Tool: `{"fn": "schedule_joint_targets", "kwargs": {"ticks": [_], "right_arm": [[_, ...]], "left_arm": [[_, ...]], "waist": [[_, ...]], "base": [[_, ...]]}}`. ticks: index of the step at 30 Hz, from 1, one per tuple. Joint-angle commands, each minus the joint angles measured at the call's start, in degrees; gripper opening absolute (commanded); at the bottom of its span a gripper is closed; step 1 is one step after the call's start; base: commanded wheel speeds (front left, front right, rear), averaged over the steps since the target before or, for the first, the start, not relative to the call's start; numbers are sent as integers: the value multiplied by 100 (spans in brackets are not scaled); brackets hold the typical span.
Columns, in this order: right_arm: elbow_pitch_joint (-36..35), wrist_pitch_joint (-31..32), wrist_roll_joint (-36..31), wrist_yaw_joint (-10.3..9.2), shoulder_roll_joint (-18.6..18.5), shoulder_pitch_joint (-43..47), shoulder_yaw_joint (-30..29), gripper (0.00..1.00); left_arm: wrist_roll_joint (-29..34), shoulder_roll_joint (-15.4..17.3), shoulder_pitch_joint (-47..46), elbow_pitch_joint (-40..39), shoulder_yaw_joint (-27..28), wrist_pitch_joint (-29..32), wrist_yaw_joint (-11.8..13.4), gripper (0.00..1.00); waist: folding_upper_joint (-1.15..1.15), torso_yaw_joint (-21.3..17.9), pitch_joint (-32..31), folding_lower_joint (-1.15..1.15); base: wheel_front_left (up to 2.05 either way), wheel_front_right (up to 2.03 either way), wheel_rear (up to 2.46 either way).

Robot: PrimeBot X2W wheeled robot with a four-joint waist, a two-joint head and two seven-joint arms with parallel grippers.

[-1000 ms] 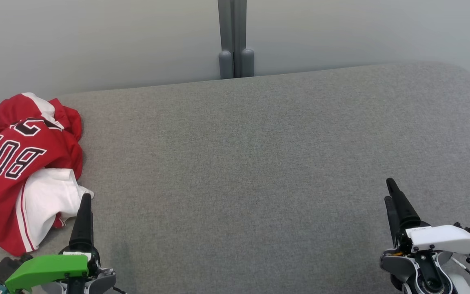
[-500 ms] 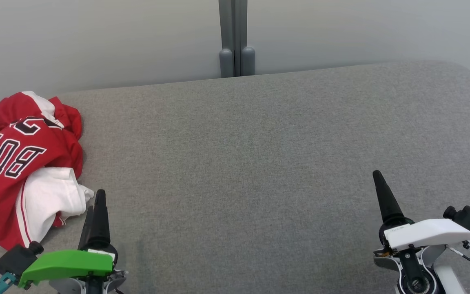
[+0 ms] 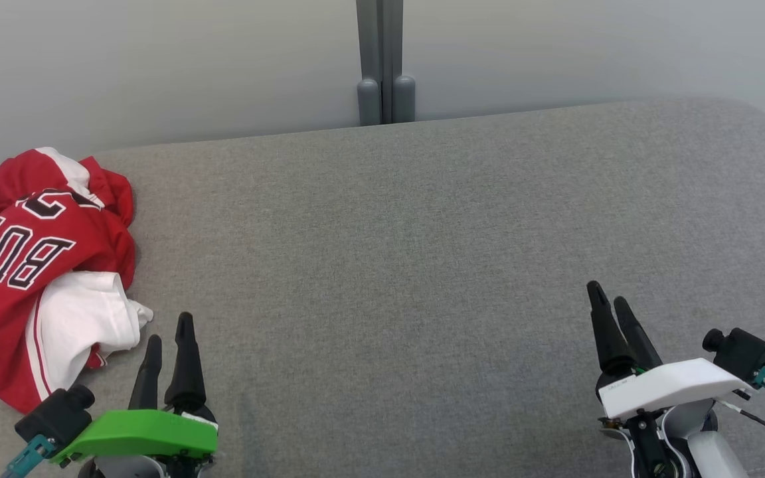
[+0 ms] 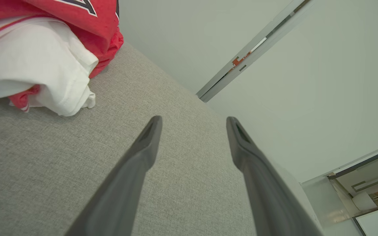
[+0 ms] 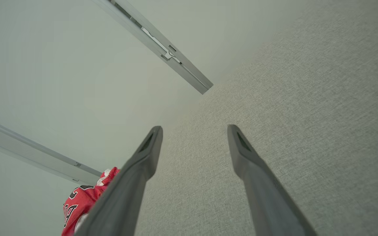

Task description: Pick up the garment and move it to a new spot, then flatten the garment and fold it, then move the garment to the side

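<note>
Our left end effector [image 3: 169,328] stood with its two fingers apart and nothing between them, low over the grey fabric worktop [image 3: 409,232] near the front-left corner. A second earlier the head view showed only a single dark finger there, close against the white fold of the garment. Since then the end effector had slid a little along the front edge toward the middle, and both fingers had come into sight with a clear gap. Our right end effector [image 3: 607,293] was likewise spread and empty near the front-right corner. It too had shifted inward along the front edge, and its wrist view looked across bare fabric toward the far-off garment.

The garment [image 3: 30,265], a red jersey with black-and-white lettering and a white part, lay crumpled at the left edge of the worktop, reaching from near the back to near the front. It had not moved. Its white fold lay just beside our left fingertips but apart from them.

We judged that the task was at its very start: nothing was grasped yet. The turning of the left end effector read as preparation for a first pinch on that near white fold. The wide stretch of worktop in the middle was free as the new spot.
</note>
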Motion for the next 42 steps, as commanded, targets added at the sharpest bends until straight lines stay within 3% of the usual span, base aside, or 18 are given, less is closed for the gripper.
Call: {"fn": "schedule_joint_targets", "kwargs": {"ticks": [1, 19, 42], "right_arm": [[-48, -70, -202, 2, -31, -14, 35, 100], [58, -369, -1526, 2, -40, -10, 282, 100], [141, -678, -2959, 3, -50, 26, 382, 100]], "left_arm": [[218, 39, 22, -84, -36, -66, 29, 100], [1644, 50, 215, -104, -141, -368, 178, 100], [2862, 62, 448, 52, -191, -672, 282, 100]], "waist": [[0, 2, -1, 0], [0, 9, -3, 0], [0, 12, -25, 0]], "base": [[0, 0, 0], [0, 0, 0], [0, 0, 0]]}}
